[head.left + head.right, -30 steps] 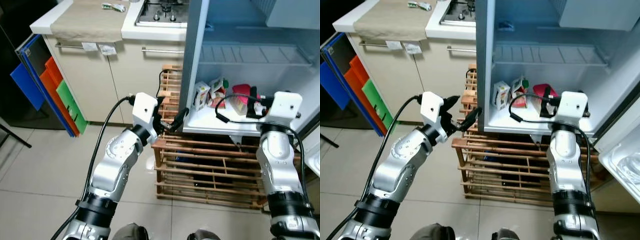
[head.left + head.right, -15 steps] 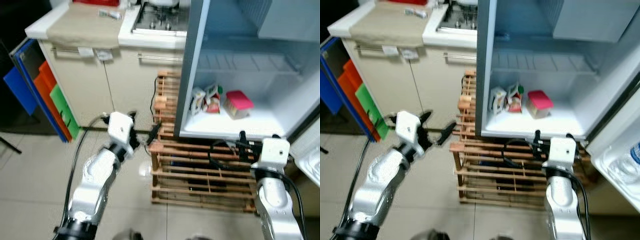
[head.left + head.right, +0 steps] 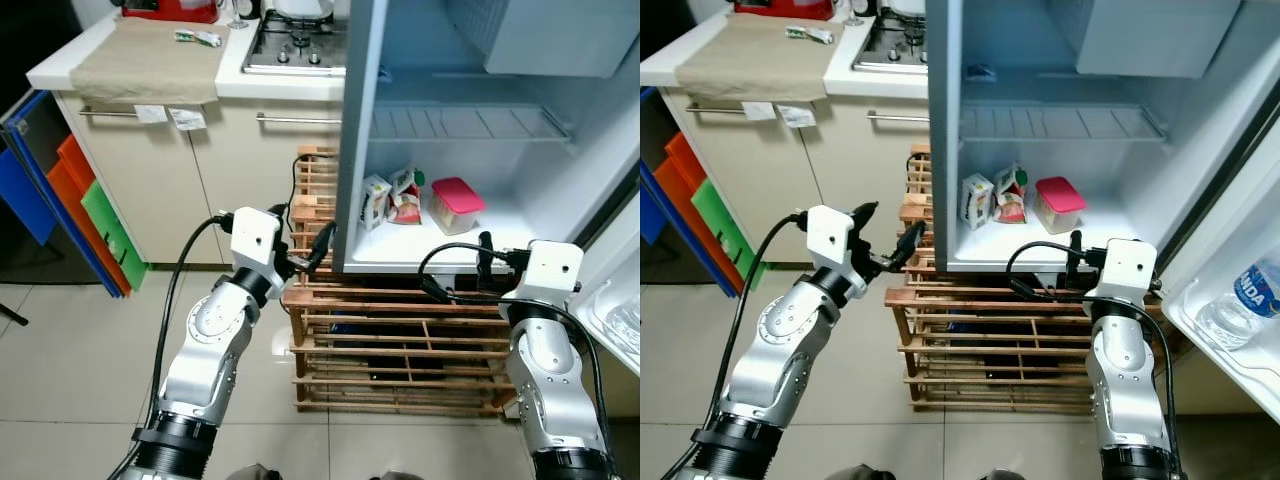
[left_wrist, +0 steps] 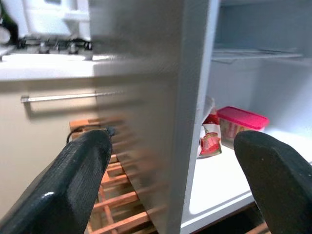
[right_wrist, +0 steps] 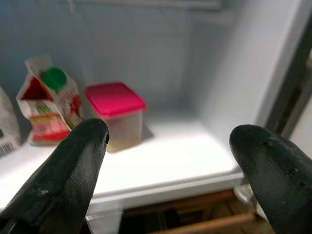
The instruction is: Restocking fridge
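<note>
The fridge stands open. On its bottom shelf (image 3: 480, 247) sit a pink-lidded container (image 3: 455, 203), a red-and-white carton with a green cap (image 3: 405, 193) and a white carton (image 3: 375, 200). My right gripper (image 3: 1072, 270) is open and holds nothing; it hovers just outside the shelf's front edge, level with it. The right wrist view looks in at the container (image 5: 117, 114) and the capped carton (image 5: 51, 105). My left gripper (image 3: 890, 228) is open too, outside the fridge beside the front edge of its left wall (image 4: 187, 122).
A wooden slatted rack (image 3: 400, 340) stands under the fridge. The open door on the right holds a water bottle (image 3: 1240, 300). A wire shelf (image 3: 470, 122) spans the fridge higher up. To the left are a counter with a hob (image 3: 300, 35) and coloured boards (image 3: 80, 200).
One second ago my right gripper was inside the fridge at the pink-lidded container. It has drawn back out and the container stays on the shelf. The camera view shifted.
</note>
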